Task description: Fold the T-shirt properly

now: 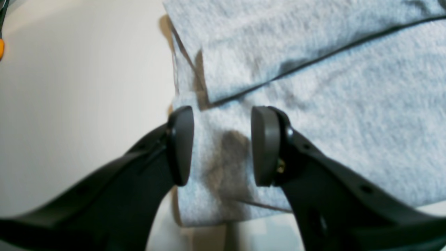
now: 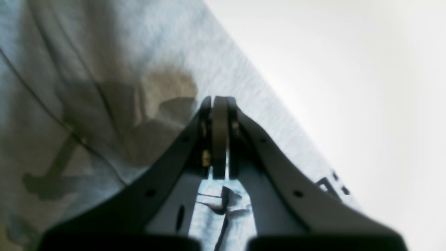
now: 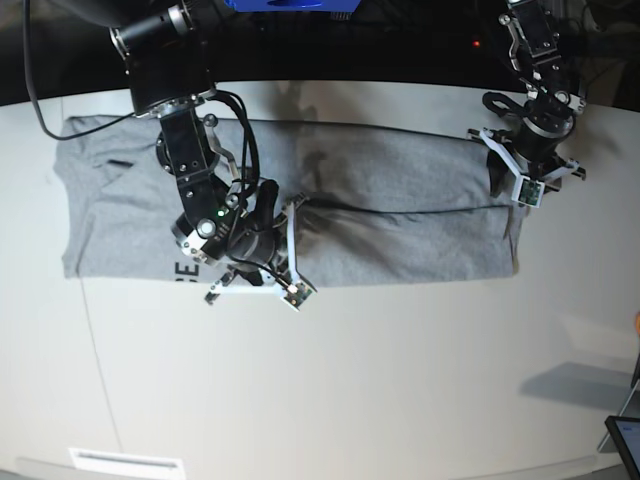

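Observation:
The heather-grey T-shirt (image 3: 400,235) lies across the white table as a long band folded lengthwise, with black lettering (image 3: 186,270) near its front edge. My right gripper (image 3: 256,282) is well above the shirt's front edge left of the middle. In the right wrist view its jaws (image 2: 220,104) are shut, with no cloth showing between the pads. My left gripper (image 3: 528,182) hangs over the shirt's right end. The left wrist view shows it open (image 1: 223,139), its pads (image 1: 266,146) straddling the corner of the folded shirt (image 1: 313,104).
The white table (image 3: 400,380) runs wide in front of the shirt. A dark device (image 3: 626,442) sits at the front right corner and a white label (image 3: 125,463) at the front left. An orange item (image 1: 1,48) shows at the left wrist view's edge.

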Controlling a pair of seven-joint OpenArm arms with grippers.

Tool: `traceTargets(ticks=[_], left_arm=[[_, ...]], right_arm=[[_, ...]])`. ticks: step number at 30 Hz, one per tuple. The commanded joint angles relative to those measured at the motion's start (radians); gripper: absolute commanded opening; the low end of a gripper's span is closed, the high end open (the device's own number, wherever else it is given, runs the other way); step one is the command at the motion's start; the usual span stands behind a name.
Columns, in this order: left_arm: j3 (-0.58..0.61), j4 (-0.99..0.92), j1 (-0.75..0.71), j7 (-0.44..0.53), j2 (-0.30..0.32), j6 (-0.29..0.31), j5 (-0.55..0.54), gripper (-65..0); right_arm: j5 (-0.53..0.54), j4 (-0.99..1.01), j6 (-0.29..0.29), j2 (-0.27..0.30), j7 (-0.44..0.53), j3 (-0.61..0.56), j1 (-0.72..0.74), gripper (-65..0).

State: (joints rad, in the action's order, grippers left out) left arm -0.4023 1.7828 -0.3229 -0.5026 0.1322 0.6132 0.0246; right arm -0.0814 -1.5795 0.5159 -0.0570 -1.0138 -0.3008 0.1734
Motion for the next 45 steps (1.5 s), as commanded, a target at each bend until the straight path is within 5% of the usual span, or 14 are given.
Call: traceTargets(ticks=[1, 8, 27, 38, 42, 45], left_arm=[[-0.010, -0.002, 0.001, 0.014, 0.019, -0.008, -0.007, -38.0], [-0.010, -0.093, -0.008, 0.017, 0.096, -0.008, -0.013, -38.0], [-0.043, -0.084, 0.000, 0.017, 0.091, -0.008, -0.008, -38.0], [-0.043, 0.116, -0.040, 0.017, 0.053, -0.005, -0.021, -38.0], [-0.036, 0.190, -0.015, 0.011, 0.030, -0.003, -0.122, -38.0], [-0.033, 0.165, 0.072, -0.083, 0.024, -0.003, -0.165, -37.6]], right_arm=[[0.005, 0.003, 0.000, -0.001, 0.026, -0.001, 0.016, -65.0], [0.004, 0.063, 0.000, 0.018, 0.036, 0.005, 0.005, -65.0], [0.004, -0.152, -0.001, 0.023, -0.124, 0.007, -0.117, -65.0], [0.005, -0.158, 0.007, 0.042, 0.006, -0.004, -0.107, -65.0], [0.004, -0.158, 0.000, 0.050, 0.086, -0.008, -0.133, -65.0], [0.004, -0.144, 0.000, 0.067, 0.091, -0.008, -0.134, -65.0]])
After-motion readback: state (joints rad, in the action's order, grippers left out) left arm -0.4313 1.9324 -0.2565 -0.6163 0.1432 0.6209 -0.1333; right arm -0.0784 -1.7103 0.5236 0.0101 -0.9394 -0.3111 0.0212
